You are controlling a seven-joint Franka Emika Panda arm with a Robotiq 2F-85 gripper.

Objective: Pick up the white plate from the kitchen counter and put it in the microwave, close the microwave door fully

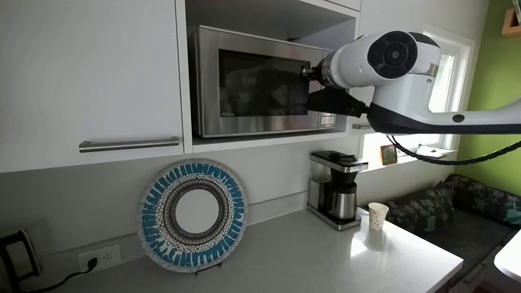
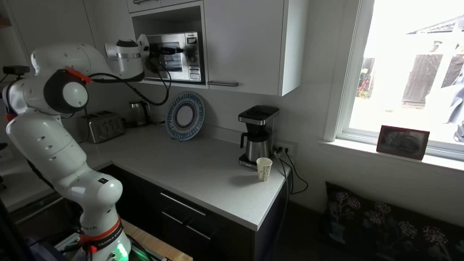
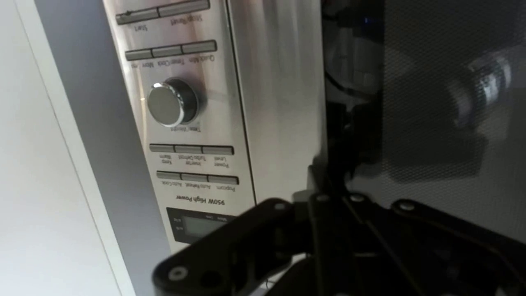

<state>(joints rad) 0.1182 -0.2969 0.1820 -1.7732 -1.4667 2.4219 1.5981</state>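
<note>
Wrist view shows the microwave door (image 3: 427, 107) directly ahead of the gripper (image 3: 328, 185), whose jaws appear together with nothing visible between them; contact cannot be confirmed. The door looks closed, a narrow seam (image 3: 239, 90) dividing it from the control panel (image 3: 213, 123) beside the gripper. White plate: not visible in any view; whether it lies inside the microwave (image 1: 262, 83), ahead of the gripper, cannot be determined. Step in hand, as judged: final closing press. Recommended: push slowly and squarely on the steel frame (image 3: 279, 82) near the seam, clear of the dial (image 3: 172, 102), and verify flush fit before withdrawing. Below the gripper, in an exterior view, the kitchen counter (image 1: 285, 260) bears a thermal-carafe coffee maker (image 1: 338, 195), a speckled paper cup (image 1: 378, 215) and a blue-and-white patterned plate (image 1: 197, 211).
</note>
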